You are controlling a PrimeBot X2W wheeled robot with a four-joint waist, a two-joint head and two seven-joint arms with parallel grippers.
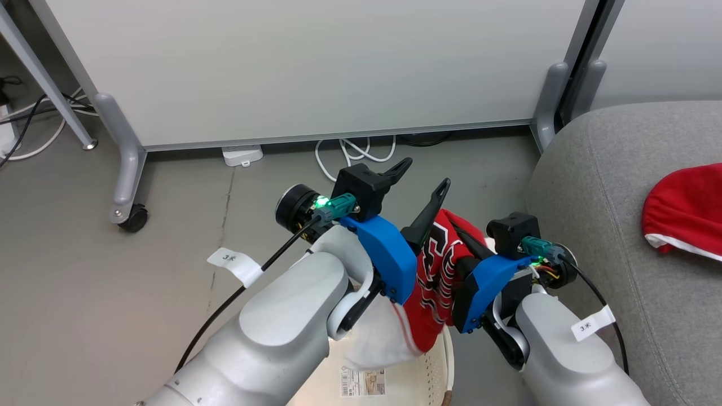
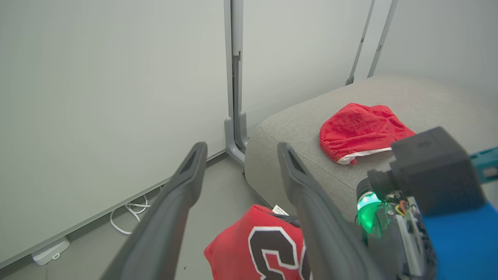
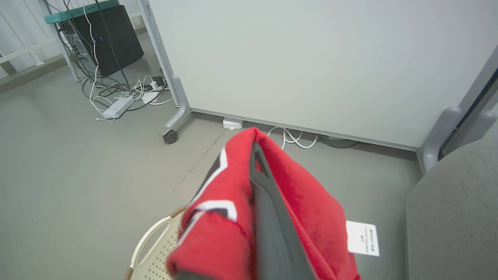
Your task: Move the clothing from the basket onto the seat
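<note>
Jersey [image 1: 437,270] hanging limp from the right gripper [image 3: 253,163], whose jaws are closed on a bunched fold near its top; its lower end trails above the basket [image 1: 428,372]. Left gripper [image 1: 423,177] alongside, jaws open and empty. Second red garment [image 1: 682,214] already lies on the sofa [image 1: 598,186]. Fabric appears light, soft and slippery: a pinch on gathered layers or the trimmed hem should hold better than a single thin edge.
</note>
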